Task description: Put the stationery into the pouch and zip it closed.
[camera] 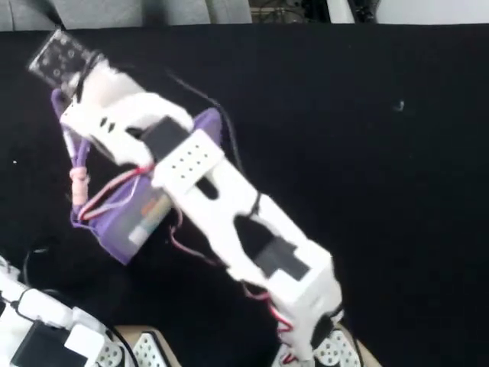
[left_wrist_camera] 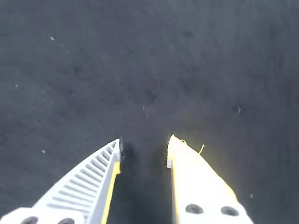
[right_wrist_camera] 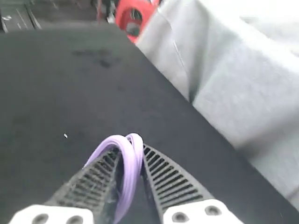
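Black cloth covers the table (camera: 382,153). My right gripper (right_wrist_camera: 138,142) is clenched on a purple loop (right_wrist_camera: 122,163) of the pouch (camera: 114,231), which lies under that arm. Some stationery (camera: 149,218) shows inside. My left gripper (left_wrist_camera: 145,144) hangs released over bare cloth. I judge the zipping isn't done yet.

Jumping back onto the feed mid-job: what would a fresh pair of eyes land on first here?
First, the white right arm, stretched diagonally across the black table in the high view, over the purple pouch at the table's left. Next, the right hand, shut on a purple loop near the table's far edge. The left hand is open over bare table.
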Controlling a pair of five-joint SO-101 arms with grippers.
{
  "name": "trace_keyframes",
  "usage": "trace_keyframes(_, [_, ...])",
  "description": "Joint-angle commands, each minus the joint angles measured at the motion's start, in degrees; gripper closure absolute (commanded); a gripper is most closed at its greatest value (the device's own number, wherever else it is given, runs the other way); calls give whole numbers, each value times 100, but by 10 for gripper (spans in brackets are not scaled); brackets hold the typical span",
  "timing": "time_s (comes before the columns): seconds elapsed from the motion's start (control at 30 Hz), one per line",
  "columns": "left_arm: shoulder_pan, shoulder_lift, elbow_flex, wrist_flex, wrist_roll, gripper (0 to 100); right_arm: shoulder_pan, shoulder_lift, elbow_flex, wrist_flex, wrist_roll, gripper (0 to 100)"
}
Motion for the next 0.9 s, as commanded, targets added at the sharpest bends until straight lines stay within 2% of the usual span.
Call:
trace_keyframes(0.0, [462, -26, 189, -97, -369, 826, 211, 365, -1349, 941, -9, 984])
trace_keyframes(0.07, [752, -26, 338, -97, -466, 826, 167, 743, -1780, 1213, 0, 985])
trace_keyframes(0.23, [1411, -26, 620, -105, -492, 827, -35, 1692, -2905, 1116, -44, 986])
trace_keyframes(0.4, [1754, -70, 558, -114, -492, 829, -62, 2536, -3820, 1380, -44, 986])
trace_keyframes(0.5, [1824, -35, 488, -114, -492, 829, 44, 3073, -4136, 1424, -62, 987])
trace_keyframes(0.6, [1842, -35, 497, -114, -492, 829, 290, 3495, -4488, 1679, -422, 987])
trace_keyframes(0.7, [1807, -35, 514, -114, -492, 829, 563, 3802, -4954, 2233, -756, 987])
trace_keyframes(0.87, [1675, -35, 514, -105, -492, 830, 747, 4119, -5798, 3464, -765, 987])
